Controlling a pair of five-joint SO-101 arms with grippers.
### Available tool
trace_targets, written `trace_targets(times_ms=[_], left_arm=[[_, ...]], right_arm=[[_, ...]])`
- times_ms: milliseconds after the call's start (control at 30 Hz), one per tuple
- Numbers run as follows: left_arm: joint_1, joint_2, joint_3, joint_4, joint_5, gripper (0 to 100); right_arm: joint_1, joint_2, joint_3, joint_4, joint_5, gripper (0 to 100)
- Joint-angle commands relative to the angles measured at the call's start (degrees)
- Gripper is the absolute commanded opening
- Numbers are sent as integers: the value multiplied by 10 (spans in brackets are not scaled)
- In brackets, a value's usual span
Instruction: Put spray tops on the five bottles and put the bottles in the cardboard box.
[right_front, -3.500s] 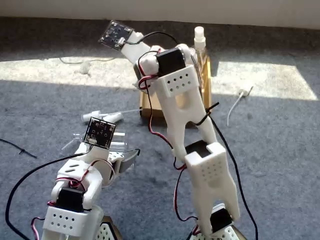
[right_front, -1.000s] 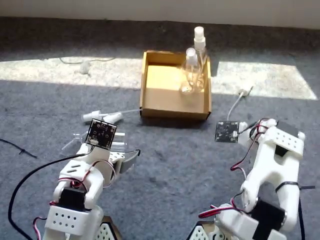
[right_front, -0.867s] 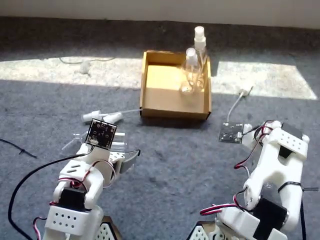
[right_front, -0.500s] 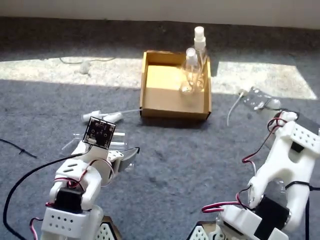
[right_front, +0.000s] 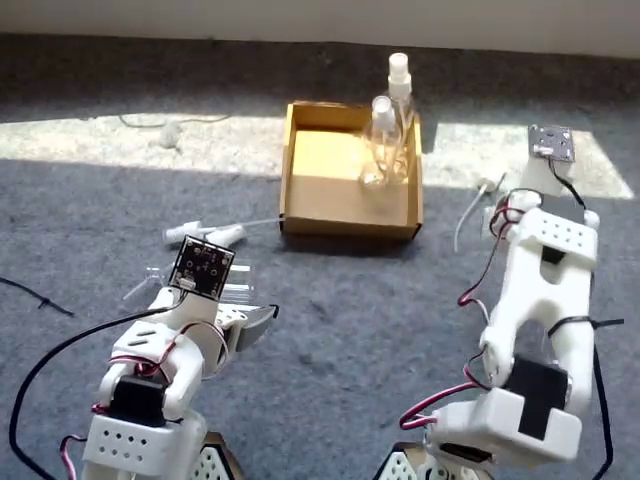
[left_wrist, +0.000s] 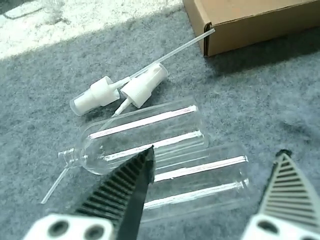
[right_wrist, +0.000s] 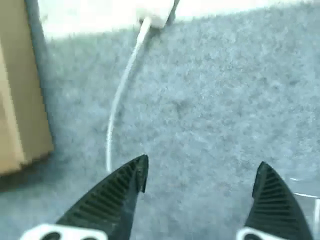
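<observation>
The cardboard box (right_front: 340, 190) lies at the middle back, and two clear bottles (right_front: 382, 140) with white spray tops stand along its right wall. Two more clear bottles (left_wrist: 145, 132) (left_wrist: 200, 177) lie side by side on the carpet without tops, right under my left gripper (left_wrist: 215, 156), which is open and holds nothing. Beyond them lie two loose spray tops (left_wrist: 97, 95) (left_wrist: 145, 85). My right gripper (right_wrist: 202, 166) hangs open and holds nothing over bare carpet to the right of the box. A third spray top (right_wrist: 155, 12) with its thin tube (right_wrist: 120, 95) lies ahead of it.
Grey carpet covers the floor, with a sunlit band (right_front: 120, 140) across the back. The box wall (right_wrist: 20, 100) stands close beside my right gripper. A thin white cable (right_front: 165, 130) lies at the back left. Something clear (right_wrist: 306, 192) glints by the right finger.
My right arm has left the box, drawn back and swung to the right, and now stretches forward beside the box's right wall. The left arm has hardly moved.
</observation>
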Motion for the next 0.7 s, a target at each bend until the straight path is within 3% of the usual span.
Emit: trace_targets(times_ms=[0,200,400,667], left_arm=[[6,-4,1,-11,-4,336],[6,-4,5,-11,-4,336],[7,-4,6,-11,-5,336],[7,-4,6,-11,-5,336]], right_arm=[[-34,62,-81,-43,-158,281],[-38,224,-177,-75,-213,282],[-48,344,-293,-67,-219,279],[-53,365,-421,47,-219,278]])
